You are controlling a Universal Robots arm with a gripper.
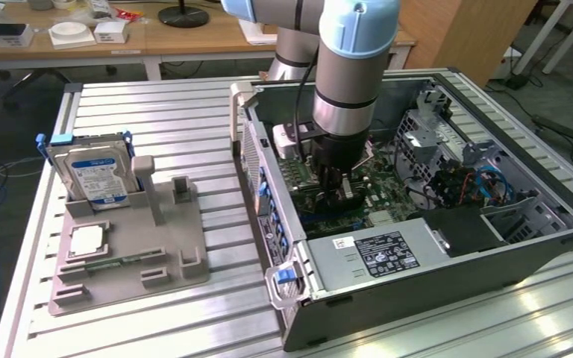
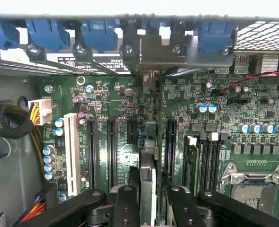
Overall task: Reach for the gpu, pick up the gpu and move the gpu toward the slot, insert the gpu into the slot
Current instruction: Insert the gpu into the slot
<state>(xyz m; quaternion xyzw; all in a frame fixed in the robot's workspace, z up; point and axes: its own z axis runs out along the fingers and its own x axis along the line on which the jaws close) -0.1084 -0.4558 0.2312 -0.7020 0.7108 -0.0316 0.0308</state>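
My gripper (image 1: 337, 184) reaches down into the open computer case (image 1: 297, 298), over the green motherboard (image 1: 378, 195). It is shut on the gpu (image 2: 148, 161), a thin dark card seen edge-on between the black fingers (image 2: 126, 204). The card stands upright over the board, in line with the long black connectors (image 2: 112, 151) on either side of it. Its far end reaches the case's rear bracket openings (image 2: 151, 78). The slot under the card is hidden by the card itself, so I cannot tell how deep the card sits.
A white connector (image 2: 73, 153), memory sticks (image 2: 191, 163) and the metal processor socket (image 2: 253, 189) flank the card. Cable bundles (image 2: 9, 120) and the power supply (image 1: 381, 253) crowd the case. Outside, a grey fixture (image 1: 157, 261) holds a hard drive (image 1: 92, 175) and a processor chip (image 1: 87, 239).
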